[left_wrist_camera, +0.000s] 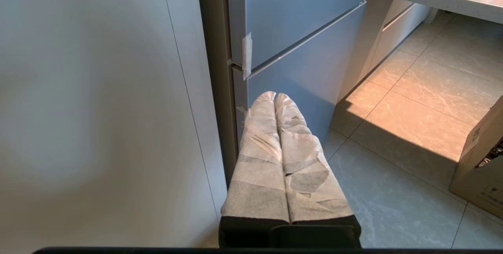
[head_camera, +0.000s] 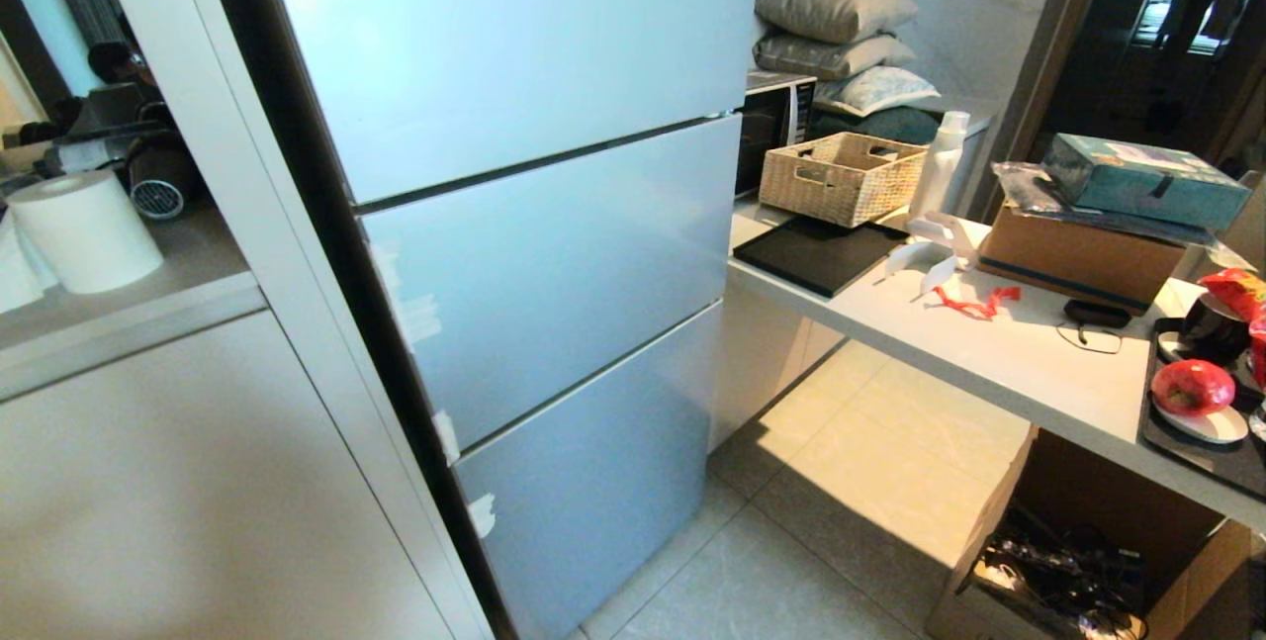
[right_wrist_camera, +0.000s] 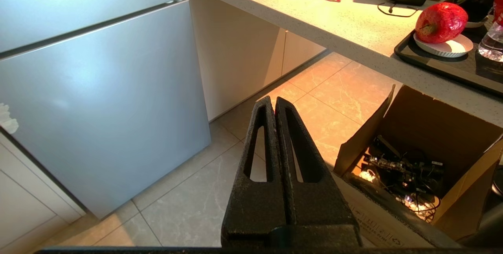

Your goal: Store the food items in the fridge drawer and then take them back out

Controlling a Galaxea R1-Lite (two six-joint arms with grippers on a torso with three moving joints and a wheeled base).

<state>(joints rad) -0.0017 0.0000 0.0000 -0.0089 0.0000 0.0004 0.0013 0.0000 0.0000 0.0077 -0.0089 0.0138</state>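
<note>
One of the food items, a glossy red apple-like fruit (head_camera: 1192, 386) (right_wrist_camera: 442, 22), rests on a small white plate (head_camera: 1209, 427) on a black tray (head_camera: 1202, 457) at the right end of the counter. The fridge (head_camera: 554, 264) has all its silver-blue panels closed, so the fridge drawer is hidden. Neither arm shows in the head view. My left gripper (left_wrist_camera: 275, 96), its fingers wrapped in white cloth, is shut and empty, low in front of the fridge's lower left corner. My right gripper (right_wrist_camera: 274, 101), black, is shut and empty above the floor tiles between fridge and counter.
The counter (head_camera: 989, 343) carries a wicker basket (head_camera: 841, 175), a white bottle (head_camera: 938, 165), boxes and a red snack bag (head_camera: 1241, 294). An open cardboard box (head_camera: 1088, 541) of cables stands on the floor beneath it. White cabinets (head_camera: 178, 482) stand left of the fridge.
</note>
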